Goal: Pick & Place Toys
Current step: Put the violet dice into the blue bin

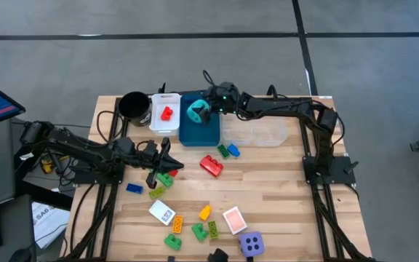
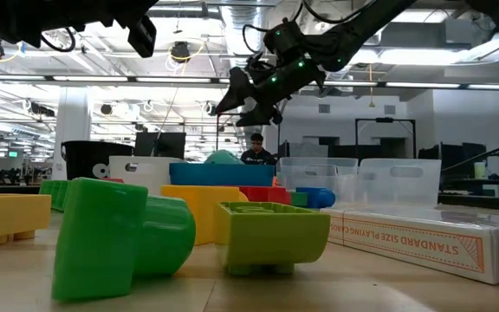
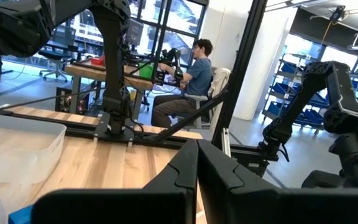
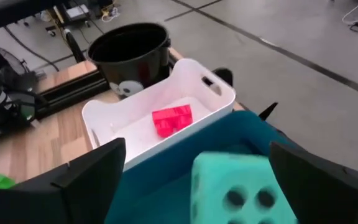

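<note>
Reaching across the back of the tabletop, the right arm hangs its pincer spread wide above the blue tray, with the cyan die beneath it, not held. Left pincer pressed together, high over the scattered bricks. A box in front reads "STANDARD SIZE PLAYING CARDS".

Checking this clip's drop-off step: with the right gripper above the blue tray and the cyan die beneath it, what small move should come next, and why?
Probably lift the right gripper straight up. Its fingers stand wide open, apart from the cyan die, which appears to sit in the blue tray, so the release looks done. The shut left gripper waits over the bricks.
</note>
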Motion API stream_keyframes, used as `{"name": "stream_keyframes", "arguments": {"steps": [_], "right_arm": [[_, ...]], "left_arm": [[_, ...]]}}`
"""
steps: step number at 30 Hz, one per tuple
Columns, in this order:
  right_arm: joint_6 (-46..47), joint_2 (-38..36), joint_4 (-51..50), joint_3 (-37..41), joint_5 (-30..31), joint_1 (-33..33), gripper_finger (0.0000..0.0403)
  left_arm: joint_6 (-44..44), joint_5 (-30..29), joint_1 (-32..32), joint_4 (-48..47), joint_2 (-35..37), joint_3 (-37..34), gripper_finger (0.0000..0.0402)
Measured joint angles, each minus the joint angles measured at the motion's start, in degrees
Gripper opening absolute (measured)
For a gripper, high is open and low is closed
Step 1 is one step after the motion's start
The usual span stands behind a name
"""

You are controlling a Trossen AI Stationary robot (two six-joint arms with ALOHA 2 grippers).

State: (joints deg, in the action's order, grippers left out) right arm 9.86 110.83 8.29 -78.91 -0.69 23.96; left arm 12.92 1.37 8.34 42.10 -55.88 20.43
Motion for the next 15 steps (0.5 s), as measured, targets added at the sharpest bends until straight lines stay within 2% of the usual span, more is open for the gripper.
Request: {"name": "stream_keyframes", "arguments": {"steps": [7,10,15], "right_arm": [[-4.9,-3.1,-5.7,0.0,0.6,-5.3,0.039],[-6.4,-6.4,-11.1,0.0,6.2,-9.2,0.0389],[-5.7,-13.0,-21.7,0.0,21.1,-17.9,0.0388]], "left_arm": [[-0.2,0.0,0.0,-0.1,0.0,0.0,0.0],[-0.9,0.0,0.0,-0.1,0.0,0.0,0.0],[-2.0,0.0,0.0,-0.1,0.0,0.0,0.0]]}}
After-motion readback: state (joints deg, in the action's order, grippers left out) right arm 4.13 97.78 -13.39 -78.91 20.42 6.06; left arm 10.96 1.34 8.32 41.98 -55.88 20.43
